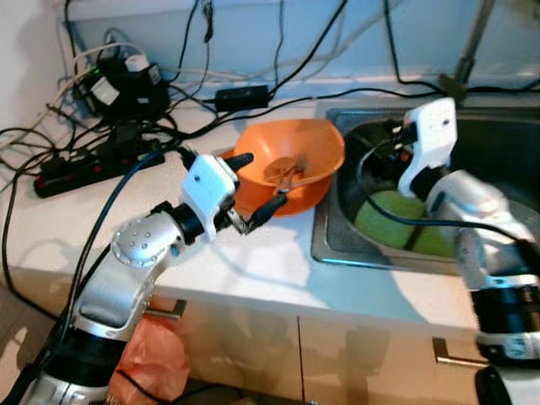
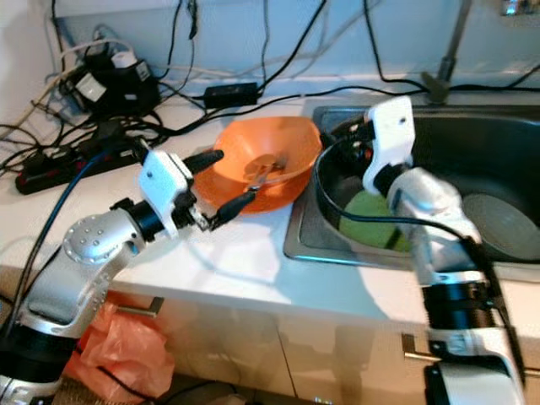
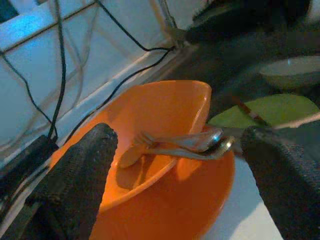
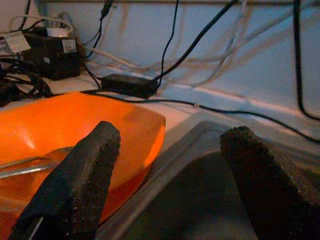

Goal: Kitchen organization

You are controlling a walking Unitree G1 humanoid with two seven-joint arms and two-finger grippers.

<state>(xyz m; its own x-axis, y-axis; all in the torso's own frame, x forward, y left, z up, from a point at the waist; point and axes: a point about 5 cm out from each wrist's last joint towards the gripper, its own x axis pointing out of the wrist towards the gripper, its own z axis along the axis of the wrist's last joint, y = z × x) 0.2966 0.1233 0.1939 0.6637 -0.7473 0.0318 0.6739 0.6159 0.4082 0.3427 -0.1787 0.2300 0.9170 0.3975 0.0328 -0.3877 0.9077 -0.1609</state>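
Left claw (image 1: 260,185) gapes empty around stacked orange bowls (image 1: 295,160) holding what looks like cutlery (image 3: 180,144); right claw (image 4: 170,185) likewise wide.

At frame centre we see an orange bowl (image 1: 291,164) holding silver cutlery (image 3: 185,144). To the right, the grey steel sink (image 1: 371,253) contains a lime-green plate (image 1: 396,221). We note a white countertop (image 1: 253,270), black cables (image 1: 101,143) upper left, and an orange-pink bag (image 1: 156,359) lower left.
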